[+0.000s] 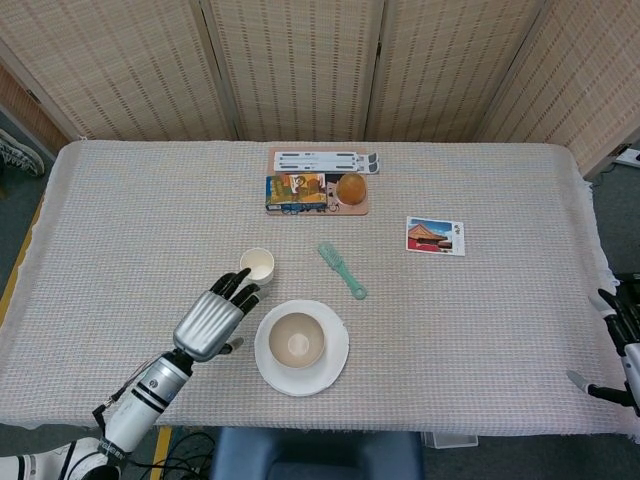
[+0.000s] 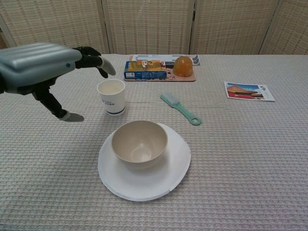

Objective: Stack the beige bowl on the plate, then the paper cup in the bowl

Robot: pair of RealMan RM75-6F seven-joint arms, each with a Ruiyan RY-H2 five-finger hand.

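Note:
The beige bowl (image 1: 298, 339) (image 2: 139, 143) sits upright in the middle of the white plate (image 1: 332, 368) (image 2: 163, 180) near the table's front edge. The paper cup (image 1: 257, 265) (image 2: 111, 96) stands upright on the cloth, behind and to the left of the plate. My left hand (image 1: 213, 316) (image 2: 41, 65) hovers open to the left of the bowl, its fingertips reaching toward the cup without touching it. My right hand (image 1: 620, 340) shows only at the right edge of the head view, off the table, with fingers spread and nothing in them.
A green brush (image 1: 342, 270) (image 2: 180, 108) lies right of the cup. At the back, a tray (image 1: 318, 190) (image 2: 161, 67) carries a box and an orange ball. A postcard (image 1: 435, 236) (image 2: 249, 91) lies to the right.

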